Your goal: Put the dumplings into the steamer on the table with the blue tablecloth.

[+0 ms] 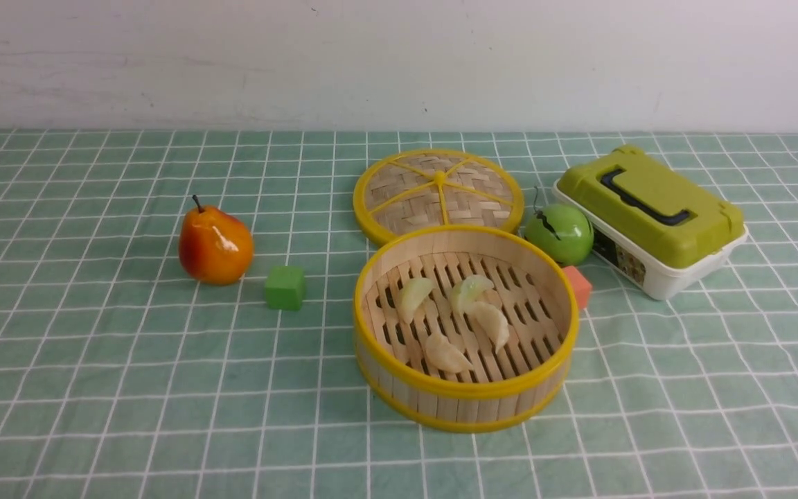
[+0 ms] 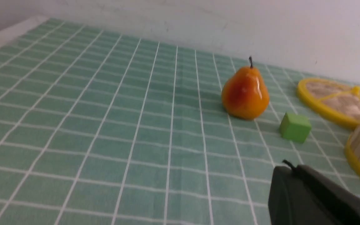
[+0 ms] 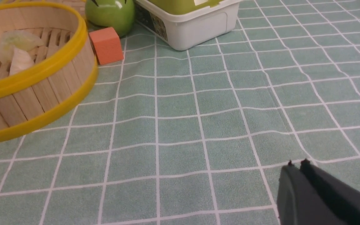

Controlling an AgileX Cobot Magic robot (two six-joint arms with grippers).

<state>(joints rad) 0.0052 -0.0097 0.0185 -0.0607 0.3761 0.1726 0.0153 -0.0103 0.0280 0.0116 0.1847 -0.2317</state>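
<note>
Steamer: the round basket [image 1: 465, 409] sat on the blue tablecloth [image 1: 163, 388], with its top open.
In the steamer: all four dumplings [image 1: 446, 353] lay on the floor with the slots. Two at the right looked like they touched. One lay to the left, and one lay nearer the front.
Lid: the round lid [image 1: 406, 201] lay flat right behind the basket, not on it.
Box: the white box with a green top [image 1: 683, 235] and a black handle [image 1: 645, 197] sat at the back right, shut. What was inside did not show.
By the basket: an orange block [image 1: 577, 287] sat just beside its right side, with a green fruit [image 1: 560, 234] behind the block.
Left side: a shiny orange pear [image 1: 215, 246] stood near a green block [image 1: 285, 287].
Left gripper [image 2: 292, 167]: fingers pressed together, with nothing in them.
Right gripper [image 3: 298, 164]: fingers together and empty, over the cloth.
</note>
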